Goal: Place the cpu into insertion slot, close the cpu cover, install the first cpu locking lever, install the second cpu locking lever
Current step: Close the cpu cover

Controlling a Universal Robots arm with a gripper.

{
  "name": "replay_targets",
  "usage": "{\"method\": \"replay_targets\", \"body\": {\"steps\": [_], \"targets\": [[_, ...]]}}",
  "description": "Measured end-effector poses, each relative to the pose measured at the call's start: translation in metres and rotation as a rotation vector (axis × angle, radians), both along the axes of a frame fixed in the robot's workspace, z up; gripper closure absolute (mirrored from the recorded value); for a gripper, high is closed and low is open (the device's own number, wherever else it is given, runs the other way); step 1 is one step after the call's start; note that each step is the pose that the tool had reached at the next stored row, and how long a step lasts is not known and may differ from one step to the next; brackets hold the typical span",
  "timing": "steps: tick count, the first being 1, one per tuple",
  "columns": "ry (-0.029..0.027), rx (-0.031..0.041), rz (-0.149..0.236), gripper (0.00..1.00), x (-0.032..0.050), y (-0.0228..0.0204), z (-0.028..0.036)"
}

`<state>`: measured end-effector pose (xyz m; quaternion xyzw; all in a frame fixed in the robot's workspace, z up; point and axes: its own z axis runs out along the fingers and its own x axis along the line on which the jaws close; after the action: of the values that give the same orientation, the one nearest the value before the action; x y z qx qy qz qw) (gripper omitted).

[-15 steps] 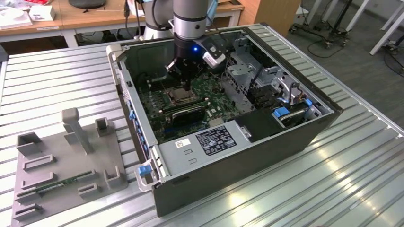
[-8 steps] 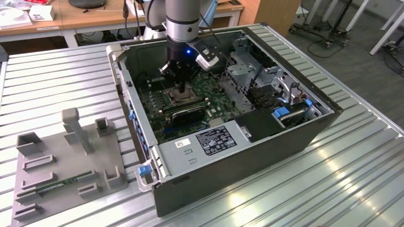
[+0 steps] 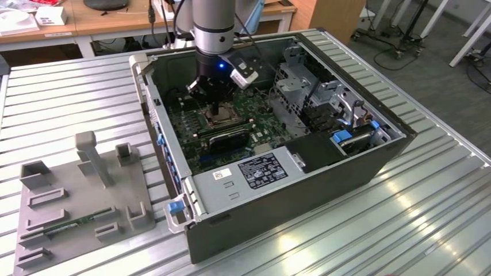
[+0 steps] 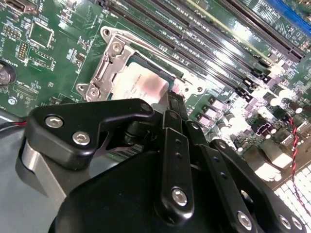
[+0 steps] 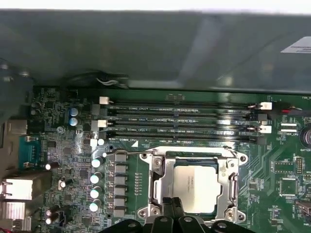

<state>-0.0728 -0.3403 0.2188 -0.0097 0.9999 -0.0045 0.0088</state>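
Fingertips of the gripper (image 5: 172, 203), drawn narrow with nothing we can see between them, hang just over one edge of the cpu (image 5: 196, 187), which lies flat in the insertion slot (image 5: 194, 157). We see its matte silvery-tan square framed by the cpu cover (image 5: 156, 184), thin bright stamped metal on the green motherboard (image 5: 265, 160).

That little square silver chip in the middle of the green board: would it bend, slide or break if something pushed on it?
Probably stiff: the cpu looks like a flat, metal-topped plate. It likely would not slide, since the cpu cover lies framing its edges. Its smooth, shiny top may be slippery to grip.
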Motion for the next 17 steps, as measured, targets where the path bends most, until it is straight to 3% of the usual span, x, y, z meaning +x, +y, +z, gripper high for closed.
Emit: {"method": "replay_targets", "body": {"steps": [5, 10, 17], "targets": [[-0.0003, 0.0003, 0.000, 0.89, -0.0045, 0.0006, -0.0023], [-0.0001, -0.0024, 0.000, 0.89, -0.0061, 0.0011, -0.0091], [-0.0004, -0.0023, 0.000, 0.89, -0.0061, 0.0012, -0.0105]]}}
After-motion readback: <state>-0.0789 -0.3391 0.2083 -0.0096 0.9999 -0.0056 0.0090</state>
